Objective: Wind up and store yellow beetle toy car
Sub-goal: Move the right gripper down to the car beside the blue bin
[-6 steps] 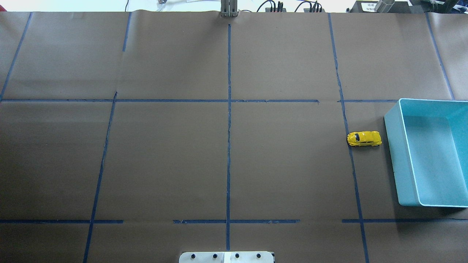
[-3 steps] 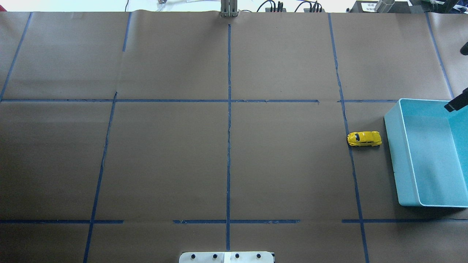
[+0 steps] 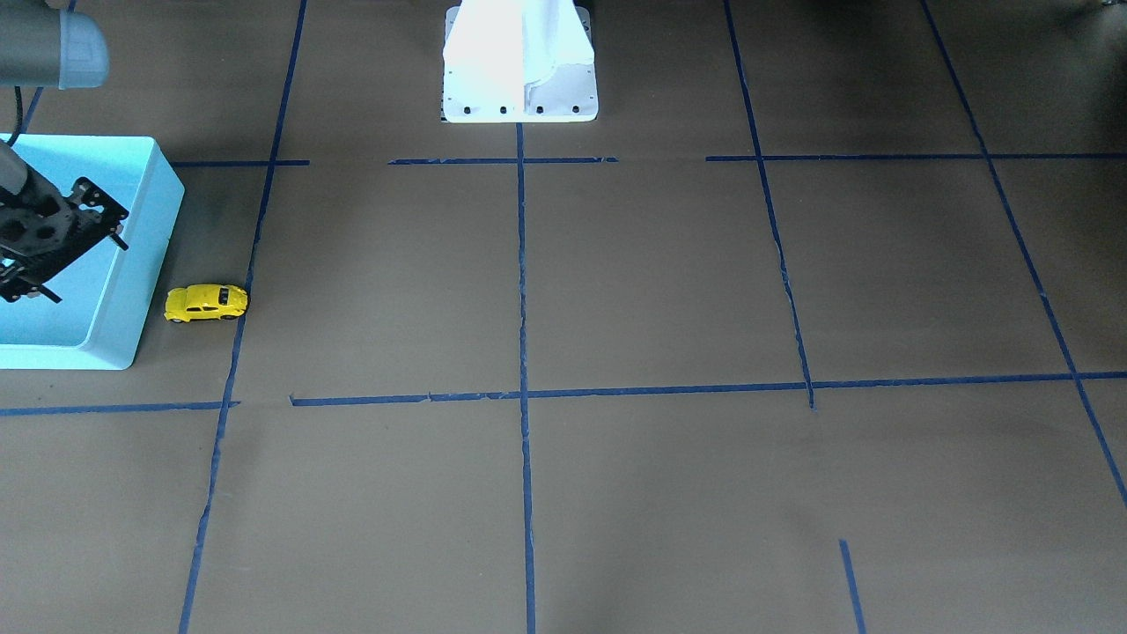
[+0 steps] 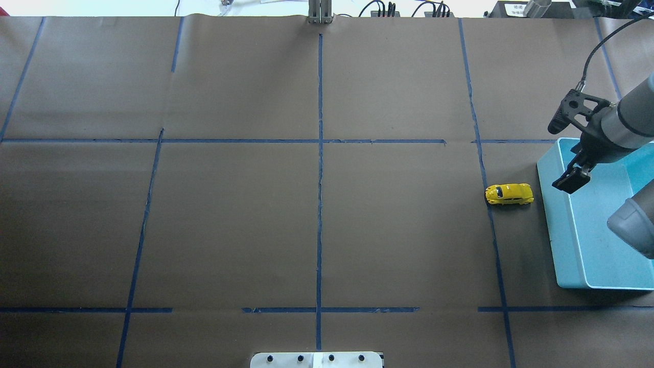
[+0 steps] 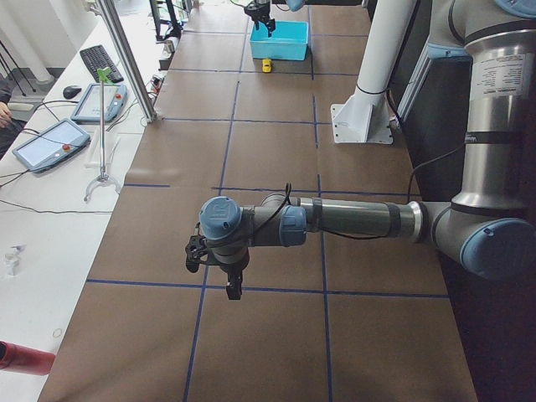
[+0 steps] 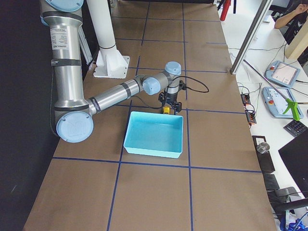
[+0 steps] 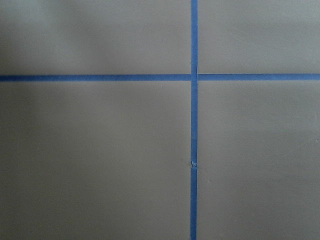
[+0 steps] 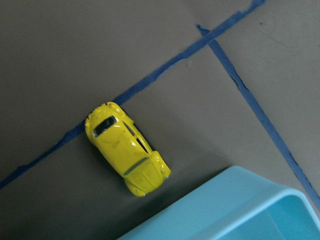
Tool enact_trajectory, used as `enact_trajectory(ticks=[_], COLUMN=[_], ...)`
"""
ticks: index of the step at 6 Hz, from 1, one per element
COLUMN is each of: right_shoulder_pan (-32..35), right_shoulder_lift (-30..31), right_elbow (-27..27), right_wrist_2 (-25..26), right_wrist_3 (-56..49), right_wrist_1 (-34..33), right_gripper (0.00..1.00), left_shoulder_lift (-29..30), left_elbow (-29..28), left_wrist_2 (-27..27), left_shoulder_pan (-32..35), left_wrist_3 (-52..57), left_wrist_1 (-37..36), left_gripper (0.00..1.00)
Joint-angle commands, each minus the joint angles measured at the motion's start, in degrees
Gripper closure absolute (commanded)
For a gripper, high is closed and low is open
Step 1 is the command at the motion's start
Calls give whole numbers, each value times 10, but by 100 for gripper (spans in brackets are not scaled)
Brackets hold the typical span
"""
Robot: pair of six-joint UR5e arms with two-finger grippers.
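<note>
The yellow beetle toy car (image 4: 509, 194) stands on its wheels on the brown paper, just left of the turquoise bin (image 4: 554, 230). It also shows in the front view (image 3: 206, 302) and in the right wrist view (image 8: 127, 148), beside the bin's corner (image 8: 225, 210). My right gripper (image 4: 557, 156) is open and empty. It hovers above the bin's far left corner, a short way right of the car. My left gripper (image 5: 228, 280) shows only in the left side view, above the table at the other end. I cannot tell whether it is open or shut.
Blue tape lines (image 4: 320, 153) divide the paper into squares. The robot's white base (image 4: 317, 359) sits at the near edge. Cables and plugs (image 4: 388, 9) lie along the far edge. The bin (image 3: 132, 291) is empty.
My right arm has come in from the right edge, and its open gripper now hangs over the bin's far left corner. The car and the bin have not moved.
</note>
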State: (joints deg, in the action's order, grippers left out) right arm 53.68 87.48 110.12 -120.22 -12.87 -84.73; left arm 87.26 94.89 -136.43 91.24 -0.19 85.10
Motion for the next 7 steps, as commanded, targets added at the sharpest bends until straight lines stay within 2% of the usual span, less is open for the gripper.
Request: enact_trajectory(ticks=[1,2,4,7], right_shoulder_pan=[-68,-97,-97,-97], right_shoulder_lift=[6,5,-1,-2], right_elbow=[-5,-6,-21,-68], right_wrist_2=[47,87,89,86], right_wrist_3=[-39,-42,-82,-99], right_wrist_1=[69,75,74,135], right_gripper=[0,0,0,0], left_shoulder_lift=[-10,-12,-11,-12], left_elbow=[2,1,1,-8], left_wrist_2=[4,6,7,6], left_shoulder_pan=[-2,-2,-3,-3], left_wrist_3=[10,51,83,83], left_wrist_1=[0,-1,0,-5], left_gripper=[0,0,0,0])
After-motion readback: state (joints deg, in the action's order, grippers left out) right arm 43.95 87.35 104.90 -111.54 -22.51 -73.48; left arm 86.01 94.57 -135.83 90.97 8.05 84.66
